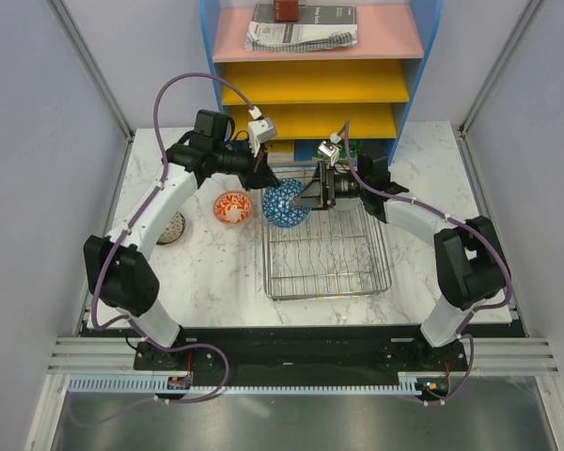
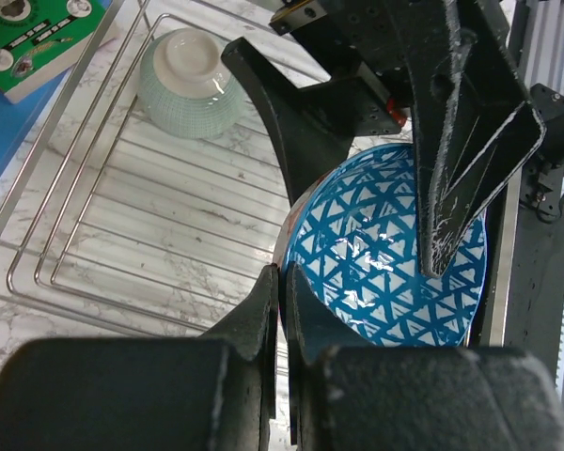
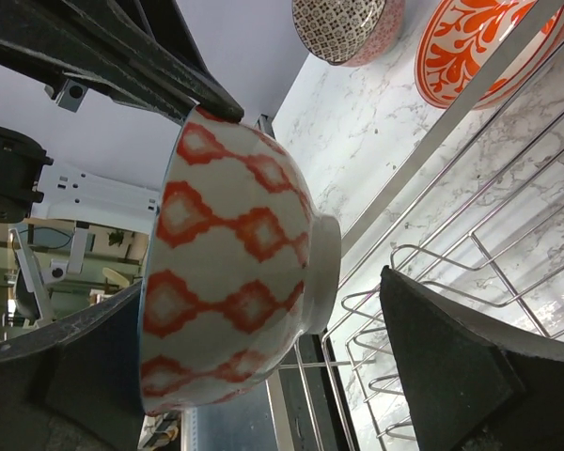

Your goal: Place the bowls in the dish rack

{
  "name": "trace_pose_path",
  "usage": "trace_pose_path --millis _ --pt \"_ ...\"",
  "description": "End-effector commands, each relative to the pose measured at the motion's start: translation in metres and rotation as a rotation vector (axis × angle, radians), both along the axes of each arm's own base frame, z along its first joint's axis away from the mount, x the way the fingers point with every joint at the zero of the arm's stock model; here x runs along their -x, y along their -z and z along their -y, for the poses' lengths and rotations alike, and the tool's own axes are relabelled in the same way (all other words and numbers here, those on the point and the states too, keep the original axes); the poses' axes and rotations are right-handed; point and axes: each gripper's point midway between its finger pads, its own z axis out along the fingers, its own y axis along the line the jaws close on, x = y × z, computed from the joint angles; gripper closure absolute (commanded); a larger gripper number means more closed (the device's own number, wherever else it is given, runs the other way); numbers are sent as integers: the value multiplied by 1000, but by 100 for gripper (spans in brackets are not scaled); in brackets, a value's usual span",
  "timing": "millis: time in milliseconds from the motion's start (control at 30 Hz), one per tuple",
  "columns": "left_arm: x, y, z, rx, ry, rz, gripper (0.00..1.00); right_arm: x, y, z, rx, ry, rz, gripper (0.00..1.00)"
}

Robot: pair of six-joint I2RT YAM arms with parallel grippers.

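A bowl with a blue pattern inside [image 1: 285,207] and red diamonds on white outside [image 3: 235,254] hangs tilted over the left edge of the wire dish rack [image 1: 324,272]. My left gripper [image 1: 261,178] is shut on its rim [image 2: 284,272]. My right gripper [image 1: 305,199] is open and straddles the bowl wall [image 3: 254,301]; one finger [image 2: 461,188] is inside it, and the other stands apart from its foot. A pale green bowl [image 2: 188,85] lies upside down in the rack [image 2: 122,235]. A red-orange bowl [image 1: 232,208] and a grey-brown bowl [image 1: 172,227] stand on the table to the left. The white red-banded bowl is the one held.
The blue-framed shelf unit [image 1: 310,75] with pink and yellow trays stands right behind the rack. A green board [image 2: 38,38] lies beside the rack's far corner. The rack's raised wire prongs [image 3: 423,272] sit below the held bowl. Grey walls close both sides.
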Motion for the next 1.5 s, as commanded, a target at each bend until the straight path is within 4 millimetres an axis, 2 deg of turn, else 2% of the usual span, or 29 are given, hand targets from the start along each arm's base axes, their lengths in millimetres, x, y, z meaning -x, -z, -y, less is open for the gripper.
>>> trace_pose_path --millis 0,267,367,500,833,1200,1267,1333,1467 --pt "1 -29 17 80 53 40 98 3 -11 -2 -46 -41 56 2" --pt "0 -29 23 82 70 40 98 7 -16 3 -104 -43 -12 2" --pt "0 -31 23 83 67 45 98 7 -16 5 -130 -46 -4 8" --pt "-1 -29 24 83 68 37 98 7 -27 8 -195 -51 -14 22" --pt "-2 -22 24 80 72 23 98 14 -44 17 -307 -69 20 26" --pt "-4 -14 26 71 71 3 98 9 -41 16 -313 -55 18 57" --pt "-4 -14 26 71 70 2 93 7 -36 16 -296 -44 -3 64" --pt "-4 -11 26 69 73 -7 87 4 -32 15 -283 -32 -2 66" --pt "-2 -11 26 68 74 -12 83 -1 -25 15 -265 -4 -7 72"
